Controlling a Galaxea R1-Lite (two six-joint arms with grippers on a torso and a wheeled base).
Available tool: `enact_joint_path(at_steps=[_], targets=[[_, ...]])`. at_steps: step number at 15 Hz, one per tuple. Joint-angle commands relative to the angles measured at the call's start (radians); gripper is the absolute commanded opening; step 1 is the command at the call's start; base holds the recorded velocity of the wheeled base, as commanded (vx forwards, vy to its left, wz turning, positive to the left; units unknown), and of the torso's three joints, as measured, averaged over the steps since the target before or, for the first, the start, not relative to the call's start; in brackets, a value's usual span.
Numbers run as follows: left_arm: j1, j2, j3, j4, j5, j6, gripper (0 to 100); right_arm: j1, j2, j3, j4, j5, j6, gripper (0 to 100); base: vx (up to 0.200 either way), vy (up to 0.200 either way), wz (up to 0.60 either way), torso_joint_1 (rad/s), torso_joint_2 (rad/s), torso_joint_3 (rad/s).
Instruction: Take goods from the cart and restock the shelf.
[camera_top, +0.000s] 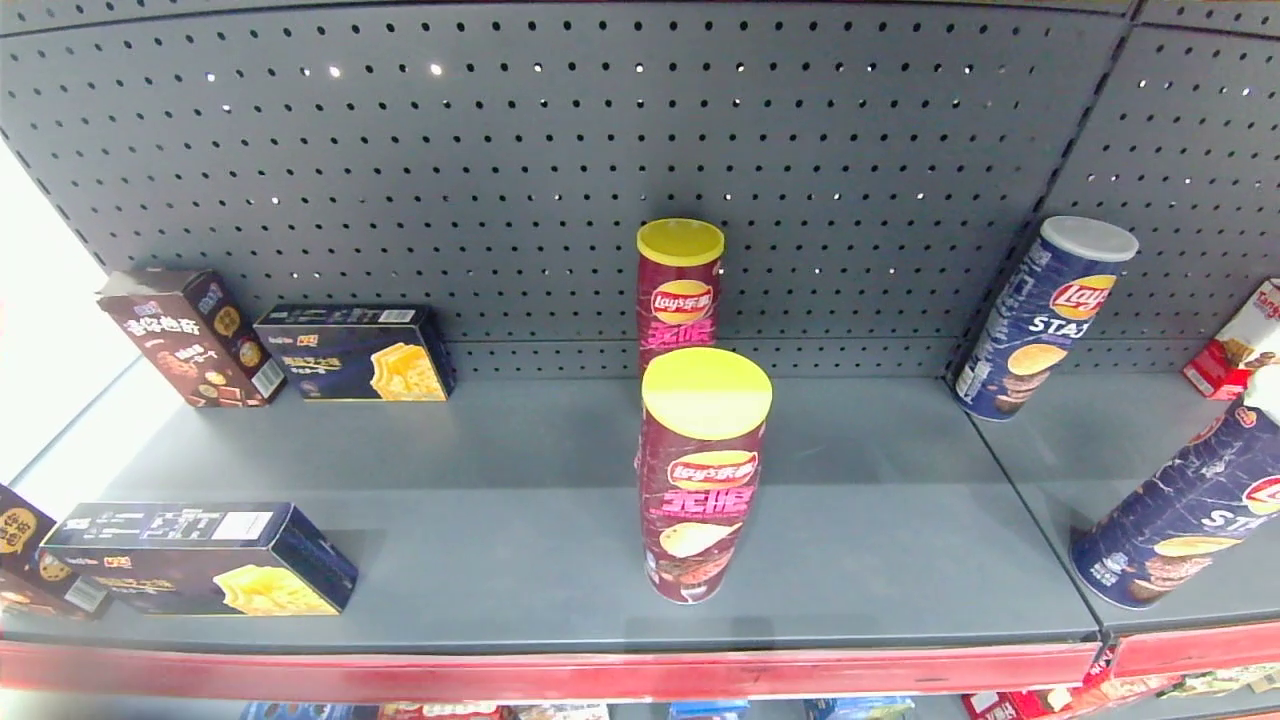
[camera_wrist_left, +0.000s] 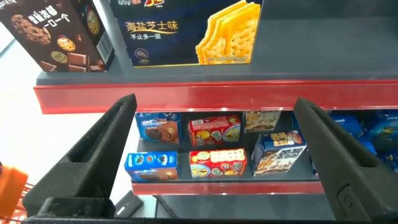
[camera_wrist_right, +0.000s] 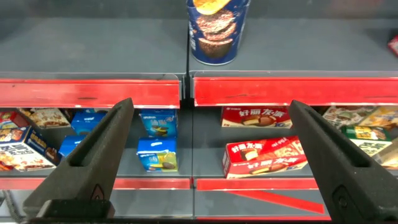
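Left end effector (camera_wrist_left: 214, 163): jaws spread wide with nothing between them. It faces the red front lip (camera_wrist_left: 217, 96) of the shelf, at the stretch where the front cracker box (camera_wrist_left: 186, 31) and the front cookie box (camera_wrist_left: 56, 34) stand.
Right end effector (camera_wrist_right: 211, 163): jaws also wide apart and holding nothing. It faces the red lip where two shelf sections meet, and the base of the front navy chip can (camera_wrist_right: 214, 31) stands just behind that lip.
Lower shelf (camera_wrist_left: 249, 186): under the red lip, stocked with small snack boxes (camera_wrist_left: 214, 130) in red and blue.
Shelf (camera_top: 880, 520): a grey deck in two sections, with a seam on the right.
Front row: the front cookie box is at the far left, just beside the dark-blue front cracker box, which lies on a long side. The front maroon chip can (camera_top: 703, 490) stands upright mid-shelf with a yellow lid, near the lip. The front navy chip can stands on the right-hand section.
Back row: a rear cookie box (camera_top: 185, 335) and a rear cracker box (camera_top: 355, 352) stand side by side at the left. The rear maroon chip can (camera_top: 680, 290) is directly behind the front one. The rear navy chip can (camera_top: 1040, 320), with a grey lid, stands by the seam. A red carton (camera_top: 1235, 345) is at the far right.
Back panel (camera_top: 500, 150): dark perforated board behind the goods.
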Motion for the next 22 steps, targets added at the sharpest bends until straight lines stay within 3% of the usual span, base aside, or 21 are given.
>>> enact_joint_path(at_steps=[1, 22], targets=[[0.0, 0.0, 0.0, 0.0, 0.0, 0.0, 100, 0.0, 0.0, 0.0, 0.0, 0.0, 0.0, 100, 0.0, 0.0, 0.0, 0.0, 0.0, 0.0], [0.0, 0.0, 0.002, 0.0, 0.003, -0.001, 100, 0.0, 0.0, 0.0, 0.0, 0.0, 0.0, 100, 0.0, 0.0, 0.0, 0.0, 0.0, 0.0]])
